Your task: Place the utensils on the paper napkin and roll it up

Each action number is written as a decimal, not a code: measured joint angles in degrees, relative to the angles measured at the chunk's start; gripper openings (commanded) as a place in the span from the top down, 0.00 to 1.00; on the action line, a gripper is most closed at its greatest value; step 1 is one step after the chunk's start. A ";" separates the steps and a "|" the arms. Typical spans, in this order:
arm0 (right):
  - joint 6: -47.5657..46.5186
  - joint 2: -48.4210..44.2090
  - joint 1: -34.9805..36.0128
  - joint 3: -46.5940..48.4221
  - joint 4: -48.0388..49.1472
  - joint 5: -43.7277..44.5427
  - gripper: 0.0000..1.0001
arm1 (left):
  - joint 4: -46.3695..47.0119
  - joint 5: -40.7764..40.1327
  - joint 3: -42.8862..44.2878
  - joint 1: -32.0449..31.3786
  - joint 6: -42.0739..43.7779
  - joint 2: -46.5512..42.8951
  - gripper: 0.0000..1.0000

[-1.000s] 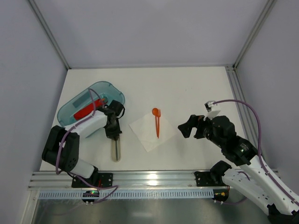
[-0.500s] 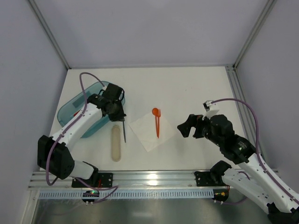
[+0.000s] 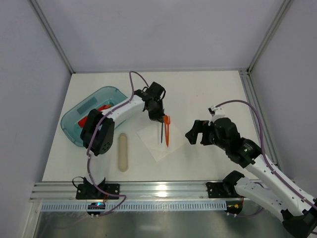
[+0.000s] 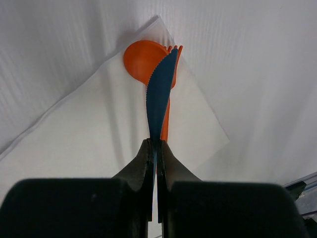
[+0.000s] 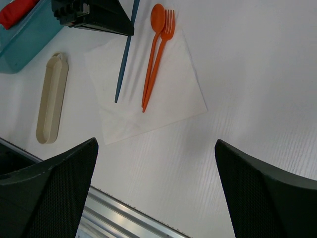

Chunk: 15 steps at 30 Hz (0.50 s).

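The white paper napkin (image 3: pixel 157 145) lies mid-table with an orange spoon and fork (image 3: pixel 167 130) side by side on it. My left gripper (image 3: pixel 158 113) is shut on a dark blue serrated knife (image 3: pixel 162 133) and holds it just left of the orange pieces, above the napkin. In the left wrist view the knife (image 4: pixel 159 94) points out from the shut gripper (image 4: pixel 156 146) over the spoon (image 4: pixel 141 59) and the napkin (image 4: pixel 99 124). My right gripper (image 3: pixel 195 133) is open and empty, right of the napkin. The right wrist view shows the spoon (image 5: pixel 154 29), fork (image 5: pixel 161 54), knife (image 5: pixel 125 59) and napkin (image 5: pixel 173 99).
A teal tray (image 3: pixel 79 111) holding a red item (image 3: pixel 93 117) sits at the left. A beige oblong case (image 3: pixel 122 151) lies between tray and napkin; it also shows in the right wrist view (image 5: pixel 52 96). A metal rail (image 3: pixel 158 191) runs along the near edge.
My left arm has carried the blue knife from beside the beige case rightward to above the napkin. The right gripper has shifted slightly and stays open.
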 measured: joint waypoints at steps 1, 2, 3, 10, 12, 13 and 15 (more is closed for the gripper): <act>-0.02 0.52 0.00 0.02 0.04 0.04 0.00 | 0.22 0.46 0.48 -0.22 -0.02 1.29 1.00; -0.02 0.94 0.00 0.07 0.04 0.07 0.00 | 0.31 0.81 0.76 -0.33 -0.02 2.19 1.00; -0.02 1.36 0.00 0.13 0.09 0.09 0.00 | 0.44 1.07 0.90 -0.35 -0.07 2.82 1.00; -0.04 3.15 0.00 0.74 0.66 0.28 0.00 | 1.18 1.73 1.57 -0.26 -0.85 4.44 1.00; -0.04 3.45 0.00 0.76 0.92 0.31 0.00 | 1.40 1.81 1.57 -0.28 -0.98 4.72 1.00; -0.04 3.52 0.00 0.76 0.94 0.33 0.00 | 1.51 1.81 1.57 -0.28 -1.05 4.94 1.00; -0.04 3.56 0.00 0.76 0.94 0.46 0.00 | 1.97 1.84 1.55 -0.28 -1.05 5.35 1.00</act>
